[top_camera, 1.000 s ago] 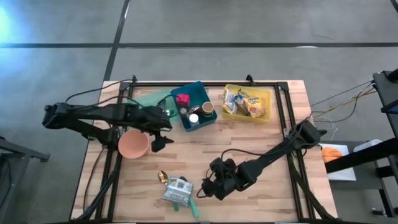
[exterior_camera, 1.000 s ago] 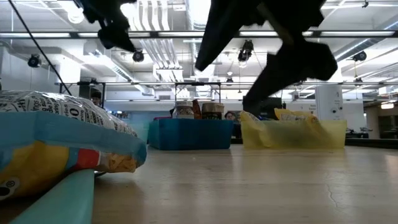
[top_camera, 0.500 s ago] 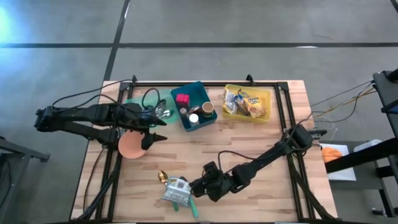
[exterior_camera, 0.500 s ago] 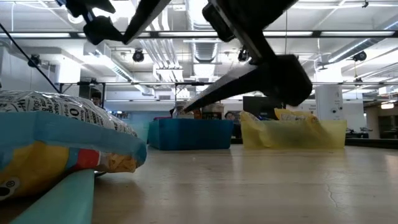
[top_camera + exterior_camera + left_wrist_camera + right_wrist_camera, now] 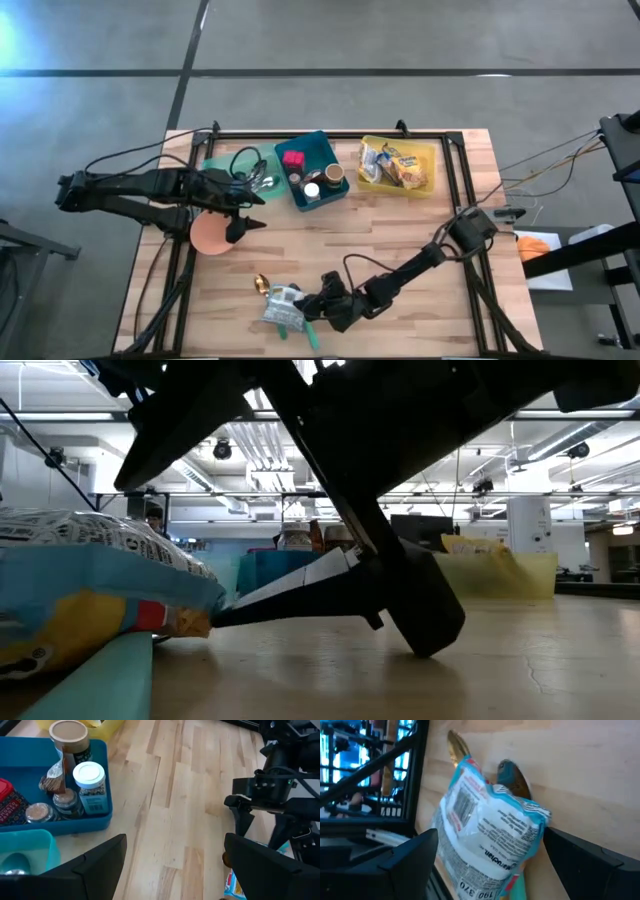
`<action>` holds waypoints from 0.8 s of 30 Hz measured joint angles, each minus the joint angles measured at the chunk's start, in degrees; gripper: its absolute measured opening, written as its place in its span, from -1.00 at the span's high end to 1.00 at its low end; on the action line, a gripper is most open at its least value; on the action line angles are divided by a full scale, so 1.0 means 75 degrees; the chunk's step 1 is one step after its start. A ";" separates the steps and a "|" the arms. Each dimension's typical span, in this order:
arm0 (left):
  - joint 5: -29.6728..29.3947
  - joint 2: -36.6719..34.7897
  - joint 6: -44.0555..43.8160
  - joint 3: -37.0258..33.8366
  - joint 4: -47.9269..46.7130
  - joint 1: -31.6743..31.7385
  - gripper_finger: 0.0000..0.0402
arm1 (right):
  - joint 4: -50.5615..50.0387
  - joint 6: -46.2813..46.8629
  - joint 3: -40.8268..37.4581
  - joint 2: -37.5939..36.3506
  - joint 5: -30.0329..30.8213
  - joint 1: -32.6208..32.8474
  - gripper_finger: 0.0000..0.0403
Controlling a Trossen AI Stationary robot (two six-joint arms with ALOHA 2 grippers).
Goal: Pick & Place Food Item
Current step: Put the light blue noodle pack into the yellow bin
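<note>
We see right gripper (image 5: 308, 309) low at snack bag (image 5: 283, 307), fingers apart, bag between them, not clamped. Bag lies at table (image 5: 400, 235) near edge, over teal utensil (image 5: 311, 337). Left gripper (image 5: 250, 212) open above pink bowl (image 5: 210, 236).

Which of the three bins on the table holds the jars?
The dark blue bin, the middle one: it holds the jars. The green bin beside it holds utensils and the yellow bin holds snack packets.
</note>
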 joint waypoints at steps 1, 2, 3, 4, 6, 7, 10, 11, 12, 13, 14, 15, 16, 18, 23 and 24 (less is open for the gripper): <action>-0.0003 0.0000 0.0000 0.0000 0.0003 0.0000 -0.70 | 0.0003 0.0024 0.0000 0.0021 0.0057 0.0003 -0.78; 0.0000 0.0000 0.0000 0.0000 0.0006 0.0000 -0.70 | 0.0007 -0.0021 0.0000 0.0032 0.0084 0.0005 -0.76; 0.0000 -0.0001 0.0000 0.0000 0.0004 0.0000 -0.70 | 0.0008 -0.0083 0.0000 0.0034 0.0119 0.0009 -0.74; 0.0000 0.0000 0.0003 0.0000 0.0005 0.0000 -0.70 | 0.0013 -0.0102 0.0003 0.0037 0.0158 0.0009 -0.70; -0.0001 0.0000 0.0003 0.0000 0.0006 0.0000 -0.70 | 0.0013 -0.0102 0.0003 0.0040 0.0194 0.0009 -0.58; 0.0000 0.0000 0.0006 0.0000 0.0005 0.0000 -0.70 | 0.0010 -0.0102 0.0003 0.0040 0.0197 0.0009 -0.52; 0.0000 0.0000 0.0018 0.0000 0.0003 0.0000 -0.70 | 0.0004 -0.0094 0.0003 0.0043 0.0255 0.0012 -0.28; -0.0001 0.0000 0.0017 0.0000 0.0006 0.0000 -0.70 | 0.0004 -0.0100 0.0003 0.0043 0.0259 0.0010 -0.20; -0.0003 0.0000 0.0017 0.0000 0.0006 0.0000 -0.70 | 0.0003 -0.0099 0.0003 0.0043 0.0281 0.0009 -0.13; -0.0001 0.0000 0.0017 0.0000 0.0003 0.0000 -0.70 | 0.0001 -0.0096 0.0003 0.0043 0.0326 0.0012 -0.06; -0.0001 0.0000 0.0017 0.0000 0.0003 0.0000 -0.70 | 0.0004 -0.0099 0.0003 0.0043 0.0389 0.0012 0.01; 0.0000 0.0000 0.0017 0.0000 0.0005 0.0000 -0.70 | -0.0001 -0.0102 0.0003 0.0043 0.0430 0.0015 0.08; 0.0000 0.0000 0.0017 0.0000 0.0006 0.0000 -0.70 | -0.0001 -0.0129 0.0000 0.0043 0.0440 0.0015 0.14; -0.0001 0.0000 0.0017 0.0000 0.0004 0.0000 -0.70 | -0.0004 -0.0220 0.0000 0.0043 0.0453 0.0015 0.26; 0.0000 0.0000 0.0017 0.0000 0.0003 0.0000 -0.70 | -0.0010 -0.0431 0.0000 0.0043 0.0465 0.0012 0.55; 0.0000 0.0000 0.0017 0.0000 0.0003 0.0000 -0.70 | -0.0013 -0.0486 0.0000 0.0043 0.0468 0.0012 0.60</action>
